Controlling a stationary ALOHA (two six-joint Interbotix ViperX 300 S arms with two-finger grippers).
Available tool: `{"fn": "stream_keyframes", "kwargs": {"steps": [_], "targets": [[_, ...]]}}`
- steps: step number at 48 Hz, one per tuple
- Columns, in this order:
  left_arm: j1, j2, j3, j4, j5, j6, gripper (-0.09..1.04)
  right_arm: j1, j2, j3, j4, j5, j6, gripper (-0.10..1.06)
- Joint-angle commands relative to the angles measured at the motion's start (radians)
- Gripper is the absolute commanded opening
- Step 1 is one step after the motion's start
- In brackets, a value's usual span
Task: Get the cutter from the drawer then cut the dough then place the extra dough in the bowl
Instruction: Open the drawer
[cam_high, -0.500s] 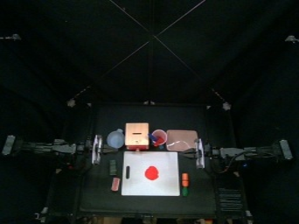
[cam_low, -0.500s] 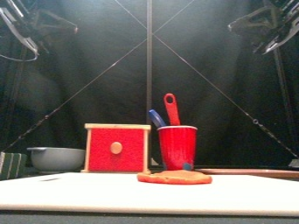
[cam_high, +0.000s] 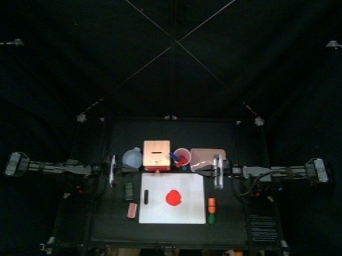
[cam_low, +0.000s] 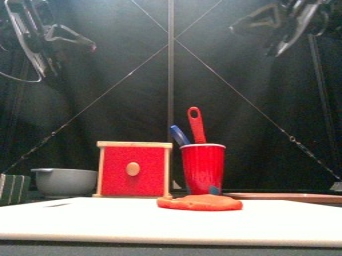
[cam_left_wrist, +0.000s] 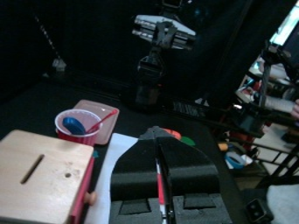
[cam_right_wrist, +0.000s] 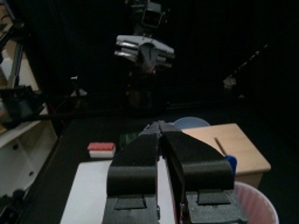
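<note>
Dim booth, table lit from above, soft wrist views

Top view: high overhead, tilted slightly toward the back; the table (cam_high: 174, 235) sits far and small.
Front view: table height at the front edge, looking level, close to the white cutting board (cam_low: 171, 222).
Left wrist view: faces across the table to the right arm (cam_left_wrist: 152, 74).
Right wrist view: the reverse, facing the left arm (cam_right_wrist: 142, 87).
Shared: the wooden box (cam_low: 135, 169) appears in all four views.

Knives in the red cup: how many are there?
2, both in the red cup: a red knife standing tallest, and a blue knife leaning toward the wooden box. None other shows.
</note>
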Motion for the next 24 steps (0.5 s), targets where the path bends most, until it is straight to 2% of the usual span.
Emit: {"fn": "stream_keyframes", "kwargs": {"steps": [1,6,13,17,24], "targets": [[-0.008,0.023,-0.012,-0.133,-0.009,-0.005,0.40,-0.034,0.080,-0.117,0.038,0.003,0.002,0.02],[-0.014,0.055,-0.005,-0.258,-0.011,-0.008,0.57,-0.071,0.153,-0.199,0.083,0.037,0.002,0.02],[-0.044,0.121,-0.003,-0.425,-0.011,-0.018,0.75,-0.106,0.250,-0.298,0.086,0.120,-0.002,0.02],[-0.060,0.156,-0.009,-0.497,-0.011,-0.023,0.80,-0.120,0.307,-0.354,0.092,0.181,0.000,0.02],[-0.084,0.224,-0.025,-0.606,-0.012,-0.034,0.81,-0.141,0.394,-0.443,0.092,0.278,0.000,0.02]]}}
